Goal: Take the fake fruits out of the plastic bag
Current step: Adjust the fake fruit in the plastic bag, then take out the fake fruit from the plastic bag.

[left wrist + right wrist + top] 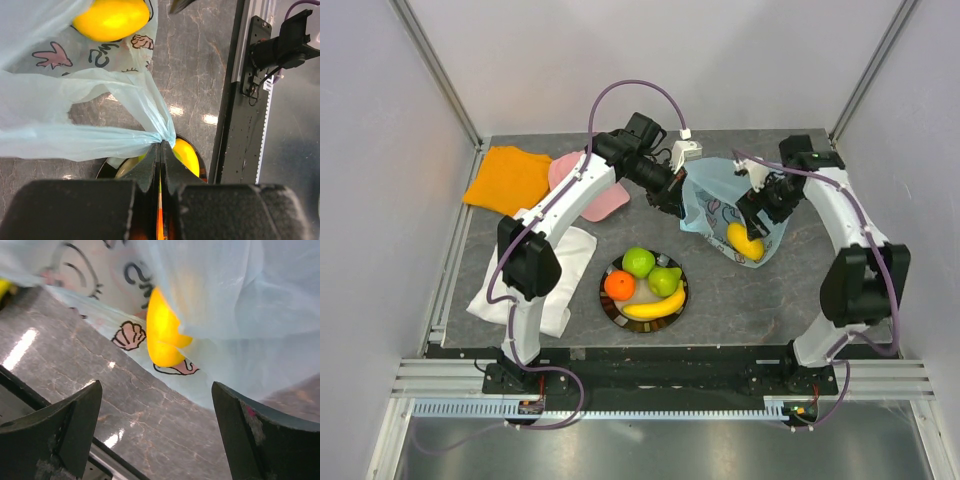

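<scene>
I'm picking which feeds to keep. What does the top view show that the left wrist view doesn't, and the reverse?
Only top: the orange cloth, pink cloth, white cloth and the bag in full outline. Only left wrist: the left tool pinched shut on a gathered twist of bag. Both: the bag, the yellow fruit in it, and the plate, just a sliver in the wrist view.

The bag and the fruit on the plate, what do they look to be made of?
Bag: thin plastic film, it seems; translucent pale blue, it shows the yellow fruit inside and gathers into fine creases where the left gripper pinches it. Fruit on the plate: probably moulded plastic; banana and apple carry glossy highlights and flat, even colour.
</scene>
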